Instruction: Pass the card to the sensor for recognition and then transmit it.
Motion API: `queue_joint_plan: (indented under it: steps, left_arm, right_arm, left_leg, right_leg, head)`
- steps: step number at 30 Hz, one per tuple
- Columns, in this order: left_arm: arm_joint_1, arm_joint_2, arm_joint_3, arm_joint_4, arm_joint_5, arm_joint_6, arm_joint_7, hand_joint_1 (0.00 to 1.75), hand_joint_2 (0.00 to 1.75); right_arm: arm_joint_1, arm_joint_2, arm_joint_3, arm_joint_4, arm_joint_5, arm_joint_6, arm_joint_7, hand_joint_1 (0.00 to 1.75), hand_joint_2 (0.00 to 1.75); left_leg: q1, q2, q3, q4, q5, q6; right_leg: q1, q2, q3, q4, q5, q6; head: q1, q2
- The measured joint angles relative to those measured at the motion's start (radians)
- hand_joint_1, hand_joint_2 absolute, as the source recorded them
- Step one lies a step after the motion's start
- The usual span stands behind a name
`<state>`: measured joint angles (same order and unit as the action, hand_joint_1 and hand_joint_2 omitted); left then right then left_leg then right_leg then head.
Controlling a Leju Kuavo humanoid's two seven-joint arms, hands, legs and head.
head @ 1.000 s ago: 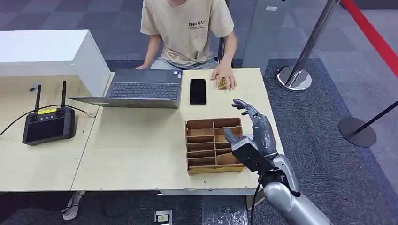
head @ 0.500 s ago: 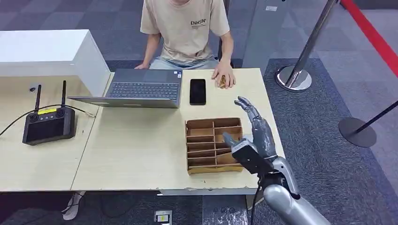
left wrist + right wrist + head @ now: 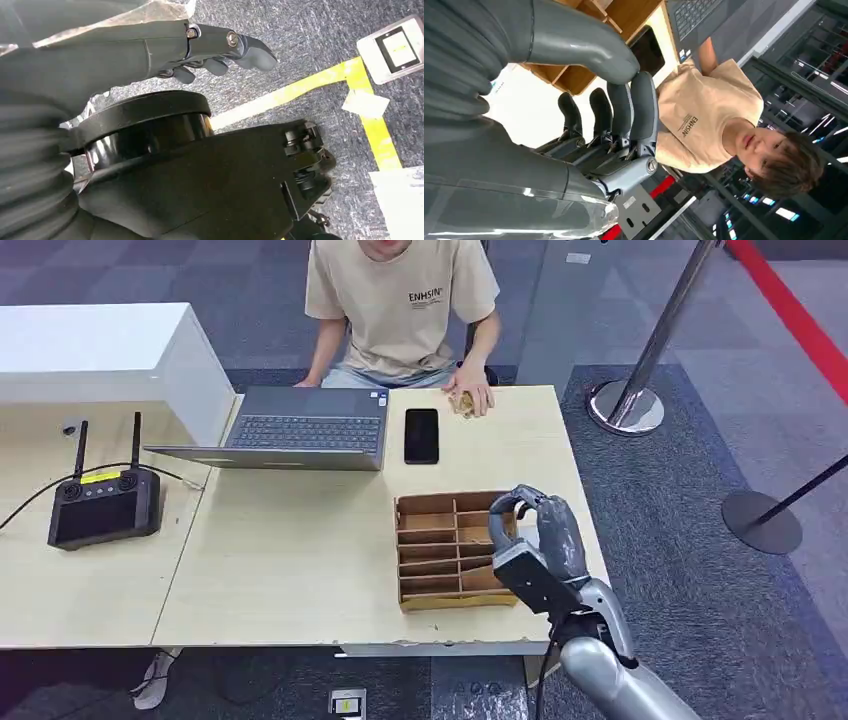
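Observation:
My right hand hangs over the right side of the brown cardboard divider box, fingers curled down toward its far right compartment. In the right wrist view the thumb meets the curled fingers, and I see nothing between them. No card is visible to me. A black phone lies face up beyond the box, beside the laptop. My left hand hangs over the carpet with loosely bent fingers, holding nothing.
A person in a beige shirt sits across the table, one hand resting on a small brownish thing at the far edge. A black controller with antennas lies at the left. A white cabinet and stanchion base stand nearby.
My right hand's fingers, spread open over the box before, have curled down and in. The person's hand has drawn back toward the far table edge.

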<state>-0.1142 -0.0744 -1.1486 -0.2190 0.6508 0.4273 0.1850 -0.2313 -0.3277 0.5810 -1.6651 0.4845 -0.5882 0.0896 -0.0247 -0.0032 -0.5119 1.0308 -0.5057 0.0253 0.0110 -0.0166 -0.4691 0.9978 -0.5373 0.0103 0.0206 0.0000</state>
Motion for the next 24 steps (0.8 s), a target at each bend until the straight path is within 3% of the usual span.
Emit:
queue_joint_plan:
  steps: [11, 14, 24]
  left_arm:
    - [0.0, 0.001, 0.0, 0.0, 0.003, 0.0, 0.0, 0.0, 1.75]
    - [0.0, 0.001, 0.0, 0.0, 0.003, 0.0, 0.0, 0.0, 1.75]
    - [0.0, 0.001, 0.0, 0.0, 0.002, 0.0, 0.0, 0.0, 1.75]
  right_arm:
    - [0.001, 0.0, 0.0, 0.009, -0.005, 0.0, 0.0, 1.26, 1.75]
    - [0.001, 0.0, 0.0, 0.01, -0.006, 0.0, 0.0, 1.03, 1.75]
    - [0.001, 0.002, -0.001, 0.025, -0.008, -0.003, -0.005, 0.96, 1.75]
  left_leg:
    - [0.0, 0.0, 0.0, 0.0, 0.0, 0.0]
    - [0.0, 0.0, 0.0, 0.0, 0.0, 0.0]
    - [0.0, 0.0, 0.0, 0.0, 0.0, 0.0]
  right_leg:
    - [0.0, 0.0, 0.0, 0.0, 0.0, 0.0]
    - [0.0, 0.0, 0.0, 0.0, 0.0, 0.0]
    - [0.0, 0.0, 0.0, 0.0, 0.0, 0.0]
  head:
    - [0.0, 0.0]
    - [0.0, 0.0]
    - [0.0, 0.0]
